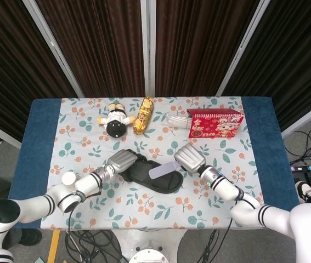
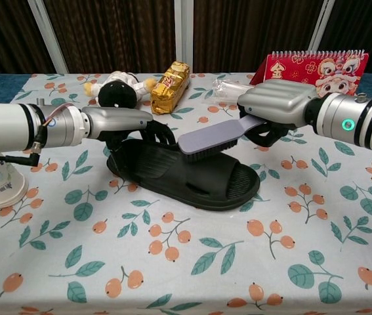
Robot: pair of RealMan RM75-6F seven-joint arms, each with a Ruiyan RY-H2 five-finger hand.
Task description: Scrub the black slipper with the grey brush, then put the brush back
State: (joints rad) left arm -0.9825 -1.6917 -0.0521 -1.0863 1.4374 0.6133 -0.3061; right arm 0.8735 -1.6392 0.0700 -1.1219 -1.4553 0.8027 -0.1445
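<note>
Slipper (image 2: 184,176) lies mid-table on the cloth (image 2: 290,262). Brush (image 2: 210,140) is raised over its middle, tilted, apparently clear of it, handle gripped in the curled fingers of the right hand (image 2: 274,108). Left hand (image 2: 121,123) holds the slipper's far-left end, fingers wrapped on the rim. Doll (image 2: 117,88) far left, calendar (image 2: 317,64) far right.

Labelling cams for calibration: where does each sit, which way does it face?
Head view: high above the table's near edge, looking steeply down; both arms, left hand, right hand.
Chest view: low at table height, facing forward across it; both forearms and hands.
Shared: black slipper, grey brush, red calendar, doll.
</note>
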